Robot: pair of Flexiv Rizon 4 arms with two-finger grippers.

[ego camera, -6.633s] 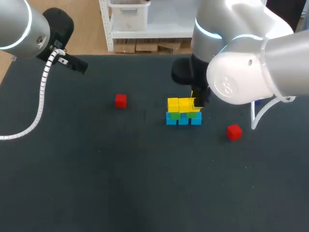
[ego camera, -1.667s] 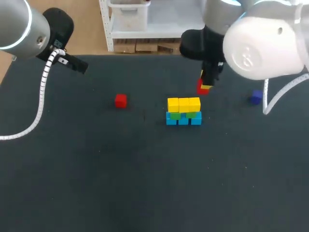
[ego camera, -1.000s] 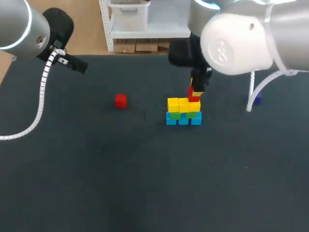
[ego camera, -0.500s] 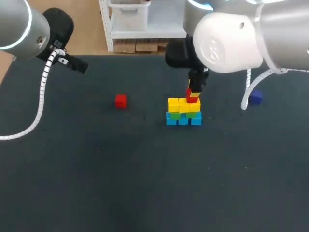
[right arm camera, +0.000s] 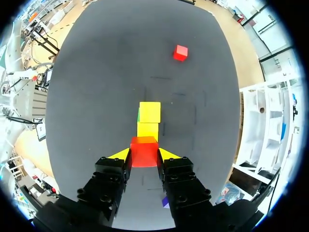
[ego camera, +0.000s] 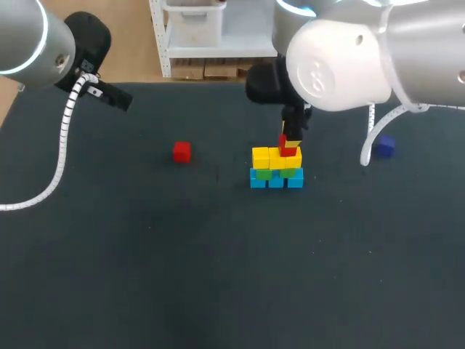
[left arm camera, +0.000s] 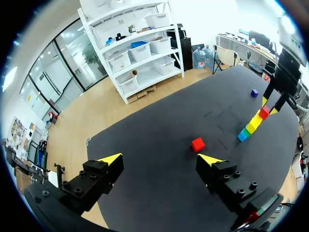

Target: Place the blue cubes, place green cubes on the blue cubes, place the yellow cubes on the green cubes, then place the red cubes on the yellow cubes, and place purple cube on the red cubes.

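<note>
My right gripper [right arm camera: 144,153] is clamped on the held red cube [right arm camera: 144,151], 1 yellow tip pressed to each side of it. In the head view that cube is at the top of the stack, over the joint between the middle and right-end yellow cubes [ego camera: 276,156]; I cannot tell whether it rests on the yellow or hangs just above it. From the right wrist, 2 yellow cubes run in a line ahead of the held one, with a sliver of green at their edge.

The stack stands near the middle of the table [ego camera: 218,276]: 3 blue cubes [ego camera: 276,180] in a row at the bottom, the green cubes [ego camera: 264,174] on them, and 3 yellow on top.

The loose red cube [ego camera: 182,151] lies alone on the cloth, well apart from the stack on my left side. The purple cube [ego camera: 384,146] lies well apart on my right, just beside the right arm's white cable.

My left gripper [left arm camera: 160,158] is spread wide with nothing between its fingers, up at the far left corner; the loose red cube is ahead of it and the stack beyond.
</note>
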